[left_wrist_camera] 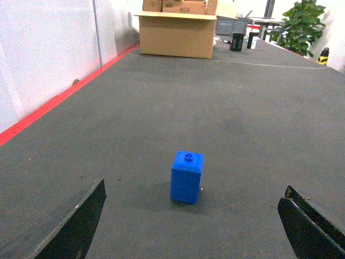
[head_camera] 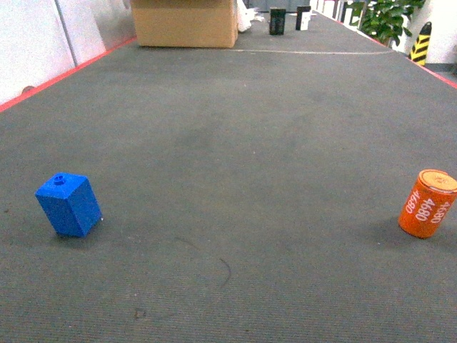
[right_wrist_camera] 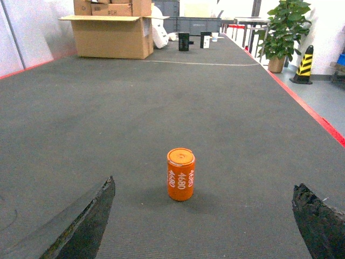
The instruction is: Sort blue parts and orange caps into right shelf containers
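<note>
A blue part [head_camera: 68,205], a small box with a stud on top, stands on the grey carpet at the left of the head view. The left wrist view shows the blue part [left_wrist_camera: 187,177] a short way ahead of my left gripper [left_wrist_camera: 194,216], which is open and empty. An orange cap [head_camera: 427,204] marked "4680" stands upright at the far right. In the right wrist view the orange cap [right_wrist_camera: 181,174] stands ahead of my open, empty right gripper [right_wrist_camera: 204,210]. Neither gripper shows in the head view. The right shelf containers are out of view.
A cardboard box [head_camera: 186,23] stands at the far end of the carpet, with two dark small objects [head_camera: 277,21] beside it. A red line [head_camera: 64,73] edges the left side by a white wall. A potted plant [right_wrist_camera: 280,32] and a striped cone [right_wrist_camera: 303,65] stand far right.
</note>
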Controlling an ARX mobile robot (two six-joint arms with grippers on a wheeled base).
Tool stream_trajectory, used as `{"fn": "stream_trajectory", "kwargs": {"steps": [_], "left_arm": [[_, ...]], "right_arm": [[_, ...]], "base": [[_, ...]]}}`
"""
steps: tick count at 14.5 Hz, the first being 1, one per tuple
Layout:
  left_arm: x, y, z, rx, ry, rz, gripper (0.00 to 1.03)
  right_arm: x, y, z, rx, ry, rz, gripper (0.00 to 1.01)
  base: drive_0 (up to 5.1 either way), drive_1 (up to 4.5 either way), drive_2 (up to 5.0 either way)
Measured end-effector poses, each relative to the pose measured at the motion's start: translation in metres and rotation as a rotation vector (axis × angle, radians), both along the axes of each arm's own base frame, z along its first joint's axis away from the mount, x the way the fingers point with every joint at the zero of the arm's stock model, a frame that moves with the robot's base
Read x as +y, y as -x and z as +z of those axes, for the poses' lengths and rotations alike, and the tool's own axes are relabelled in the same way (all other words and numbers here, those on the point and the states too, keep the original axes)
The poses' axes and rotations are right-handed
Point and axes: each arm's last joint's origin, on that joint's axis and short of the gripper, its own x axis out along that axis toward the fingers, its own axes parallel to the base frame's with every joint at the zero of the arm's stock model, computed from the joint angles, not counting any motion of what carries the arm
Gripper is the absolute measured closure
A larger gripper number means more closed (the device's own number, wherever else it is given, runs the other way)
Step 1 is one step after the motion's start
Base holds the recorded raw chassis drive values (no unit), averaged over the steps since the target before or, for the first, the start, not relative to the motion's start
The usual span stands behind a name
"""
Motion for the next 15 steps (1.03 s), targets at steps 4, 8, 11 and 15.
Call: {"fn": "stream_trajectory", "kwargs": {"steps": [4,8,11,15], "left_arm": [[0.0000,0.0000,0.0000,0.000,0.000,0.000,0.05],[0.0000,0.0000,0.0000,0.000,0.000,0.000,0.05],[0.0000,0.0000,0.0000,0.000,0.000,0.000,0.05],[0.0000,0.0000,0.0000,0.000,0.000,0.000,0.05]], "right_arm": [[0.0000,0.0000,0.0000,0.000,0.000,0.000,0.03],[0.0000,0.0000,0.0000,0.000,0.000,0.000,0.03],[0.0000,0.0000,0.0000,0.000,0.000,0.000,0.03],[0.0000,0.0000,0.0000,0.000,0.000,0.000,0.03]], "base": [[0.0,0.00,0.0],[0.0,0.00,0.0],[0.0,0.00,0.0],[0.0,0.00,0.0]]}}
